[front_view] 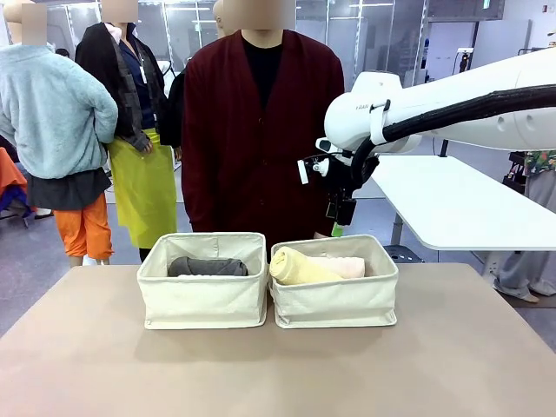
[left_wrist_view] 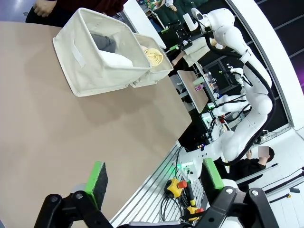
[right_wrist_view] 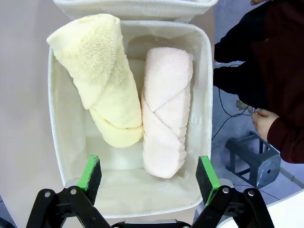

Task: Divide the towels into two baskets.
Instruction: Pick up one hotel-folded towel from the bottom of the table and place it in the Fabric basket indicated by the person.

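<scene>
Two cream canvas baskets stand side by side on the table. The left basket point(front_view: 204, 300) holds a dark grey towel point(front_view: 207, 267); in the left wrist view a white towel point(left_wrist_view: 116, 59) lies beside the grey one point(left_wrist_view: 104, 42). In the right basket point(front_view: 334, 300) a pale yellow towel point(front_view: 300, 268) and a pale pink towel point(front_view: 346, 265) lie side by side. My right gripper point(front_view: 340, 208) hangs open above that basket point(right_wrist_view: 142, 194), over the yellow towel point(right_wrist_view: 102, 76) and the pale pink towel point(right_wrist_view: 164, 109), holding nothing. My left gripper point(left_wrist_view: 154, 178) is open and empty, over the table well away from the baskets point(left_wrist_view: 90, 71).
A person in a dark red cardigan point(front_view: 261, 130) stands at the far side of the table, just behind the baskets, one hand point(right_wrist_view: 263, 121) lowered beside the right basket. A grey stool point(right_wrist_view: 251, 159) stands on the floor there. Bare tabletop point(front_view: 278, 373) stretches in front of the baskets.
</scene>
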